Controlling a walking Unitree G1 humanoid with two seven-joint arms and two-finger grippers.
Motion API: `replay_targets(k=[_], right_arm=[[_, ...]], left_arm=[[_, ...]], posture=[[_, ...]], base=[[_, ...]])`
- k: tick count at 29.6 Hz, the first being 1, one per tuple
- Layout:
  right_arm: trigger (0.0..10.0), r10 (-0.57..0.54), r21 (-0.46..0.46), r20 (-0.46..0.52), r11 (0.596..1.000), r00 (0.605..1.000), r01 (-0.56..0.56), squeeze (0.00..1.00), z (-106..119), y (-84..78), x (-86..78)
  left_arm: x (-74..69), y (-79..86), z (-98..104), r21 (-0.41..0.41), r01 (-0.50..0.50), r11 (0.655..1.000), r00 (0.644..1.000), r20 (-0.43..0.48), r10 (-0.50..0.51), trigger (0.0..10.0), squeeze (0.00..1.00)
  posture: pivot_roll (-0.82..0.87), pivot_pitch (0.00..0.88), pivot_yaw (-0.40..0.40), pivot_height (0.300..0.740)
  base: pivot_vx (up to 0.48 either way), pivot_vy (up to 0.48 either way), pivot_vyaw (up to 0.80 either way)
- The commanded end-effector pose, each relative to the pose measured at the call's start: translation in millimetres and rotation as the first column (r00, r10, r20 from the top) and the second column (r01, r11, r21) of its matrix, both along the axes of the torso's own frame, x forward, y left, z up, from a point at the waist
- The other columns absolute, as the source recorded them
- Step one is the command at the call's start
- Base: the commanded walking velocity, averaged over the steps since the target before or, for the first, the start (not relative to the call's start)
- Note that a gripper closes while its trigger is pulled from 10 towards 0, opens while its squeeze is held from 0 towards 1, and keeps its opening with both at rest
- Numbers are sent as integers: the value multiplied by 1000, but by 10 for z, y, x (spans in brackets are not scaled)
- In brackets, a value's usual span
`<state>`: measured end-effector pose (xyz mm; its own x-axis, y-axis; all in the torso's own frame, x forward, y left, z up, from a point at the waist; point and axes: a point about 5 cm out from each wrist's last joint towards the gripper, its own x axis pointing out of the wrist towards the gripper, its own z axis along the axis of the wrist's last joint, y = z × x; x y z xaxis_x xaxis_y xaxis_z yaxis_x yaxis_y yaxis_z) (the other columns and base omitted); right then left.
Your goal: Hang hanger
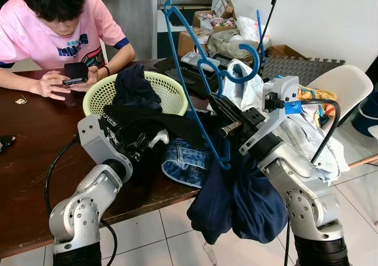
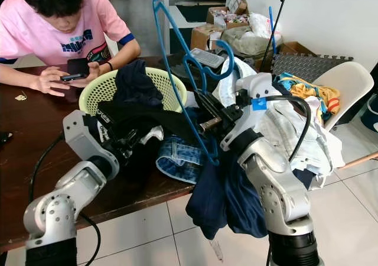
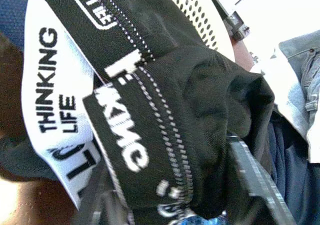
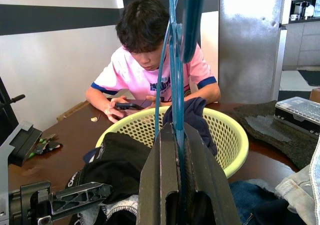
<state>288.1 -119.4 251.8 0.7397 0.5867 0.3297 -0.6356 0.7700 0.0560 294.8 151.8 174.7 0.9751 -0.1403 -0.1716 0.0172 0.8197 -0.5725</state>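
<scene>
Black cloth with a printed waistband (image 1: 133,124) lies over the front of the left gripper (image 1: 143,143) at the edge of the brown table (image 1: 35,159); in the left wrist view the fabric (image 3: 200,115) is bunched round the black fingers, which look closed into it, though how firmly I cannot tell. Behind it stands one pale green basket (image 1: 168,91) with a dark garment (image 1: 134,84) heaped inside, and a person in a pink shirt (image 1: 53,32) sits at the far side with a phone (image 1: 75,72). Further right a folded pair of jeans (image 1: 184,162) lies on the table edge, touching a navy garment (image 1: 236,198) that droops over the side. The right gripper (image 1: 227,119) is pinched flat on the one blue hanger (image 1: 192,83), held on its side with one end uppermost and its hook to the right; the right wrist view shows the blue wire (image 4: 175,85) clamped between the two fingers. One white chair (image 1: 348,86) piled with clothes stands to the far right. I judge the step to be dressing the hanger: the next move calls for bringing the black garment to the hanger's shoulder without letting the wire twist in the grip.
</scene>
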Motion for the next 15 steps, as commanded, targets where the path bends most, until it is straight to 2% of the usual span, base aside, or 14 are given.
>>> replay_targets(k=[1,2,4,7,8,11,13,15], right_arm=[[10000,6,0,15,1000,1000,-6,0,31,-13,-19],[10000,6,0,15,1000,1000,-6,0,31,-13,-19],[10000,6,1,15,1000,1000,-6,0,31,-11,-19],[10000,6,1,15,1000,1000,-6,0,31,-11,-19],[10000,6,1,15,1000,1000,-6,0,31,-10,-19],[10000,6,1,15,1000,1000,-6,0,31,-10,-19],[10000,5,2,15,1000,1000,-5,0,32,-9,-19],[10000,2,4,18,1000,1000,-2,0,39,-12,-17]], left_arm=[[25,-16,75,-3,38,999,998,55,-38,0,0],[25,-16,75,-3,38,999,998,55,-38,0,0],[30,-70,185,-22,78,997,989,126,-74,0,0],[30,-70,185,-22,78,997,989,126,-74,0,0],[28,-104,233,-34,100,994,983,157,-94,0,0],[28,-104,233,-34,100,994,983,157,-94,0,0],[24,-131,284,-49,120,992,975,193,-109,0,0],[58,-98,594,-1,139,990,928,350,-130,0,0]], posture=[[47,65,-43,740],[47,65,-43,740],[47,65,-43,740],[47,65,-43,740],[46,67,-42,740],[46,67,-42,740],[44,67,-40,740],[45,65,-40,740]], base=[[0,0,0],[0,0,0],[0,0,0],[0,0,0],[0,0,0],[0,0,0],[0,0,0],[0,0,0]])
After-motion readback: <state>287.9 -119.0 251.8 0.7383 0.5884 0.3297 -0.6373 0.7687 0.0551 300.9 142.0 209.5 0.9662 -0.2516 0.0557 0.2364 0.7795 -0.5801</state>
